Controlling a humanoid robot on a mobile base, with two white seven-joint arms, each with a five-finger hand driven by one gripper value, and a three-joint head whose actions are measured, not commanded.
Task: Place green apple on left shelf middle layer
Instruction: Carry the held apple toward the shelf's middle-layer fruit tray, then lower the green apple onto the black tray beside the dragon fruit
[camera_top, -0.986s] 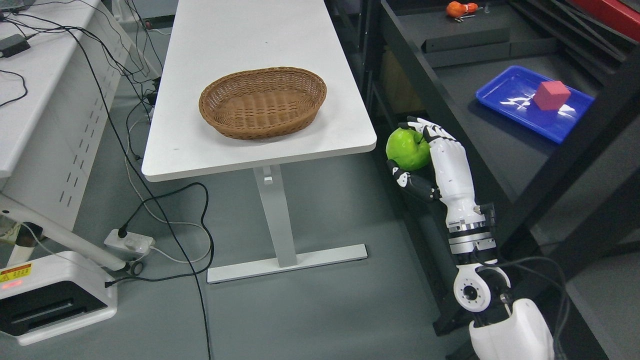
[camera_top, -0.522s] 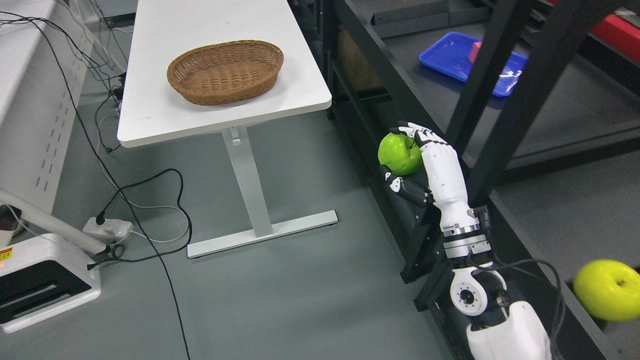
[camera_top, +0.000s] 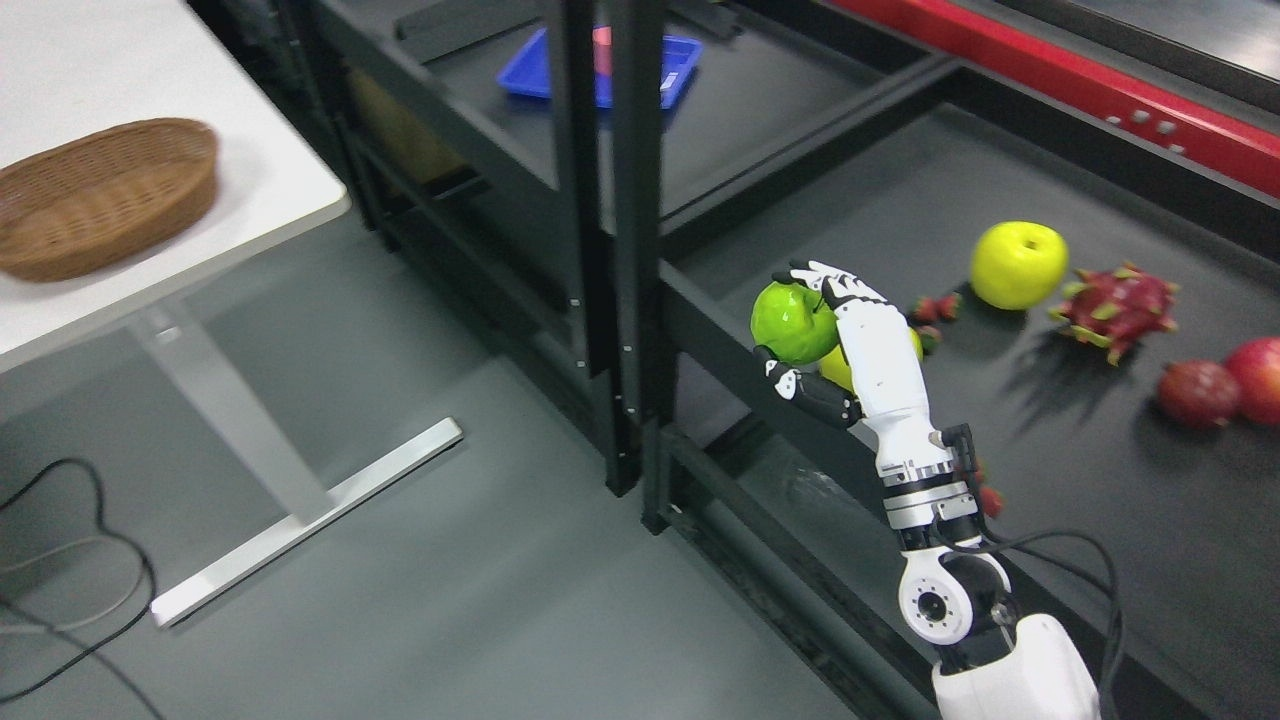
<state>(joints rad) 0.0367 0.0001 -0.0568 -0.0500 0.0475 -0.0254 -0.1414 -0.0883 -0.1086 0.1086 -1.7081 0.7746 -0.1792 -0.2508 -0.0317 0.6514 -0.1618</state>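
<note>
A bright green apple (camera_top: 792, 320) sits in my right hand (camera_top: 805, 325), whose white and black fingers curl around it from above and below. The arm rises from the bottom right of the head view. The hand hovers over the front edge of a dark shelf layer (camera_top: 1080, 470) on the right rack. A second shelf section (camera_top: 730, 110), further left and back, lies behind two black uprights (camera_top: 600, 200). My left arm does not show.
On the dark layer lie a yellow-green apple (camera_top: 1018, 263), a dragon fruit (camera_top: 1113, 308), red fruit (camera_top: 1225, 385), small strawberries (camera_top: 935, 308) and a yellow fruit (camera_top: 838, 370) half hidden behind my hand. A blue tray (camera_top: 535, 72) sits far back. A wicker basket (camera_top: 100, 195) rests on the white table (camera_top: 285, 180).
The whole picture has swung right, so the camera moved: table and basket slid left and the fruit-laden shelf came into view. The apple stays gripped in my right hand.
</note>
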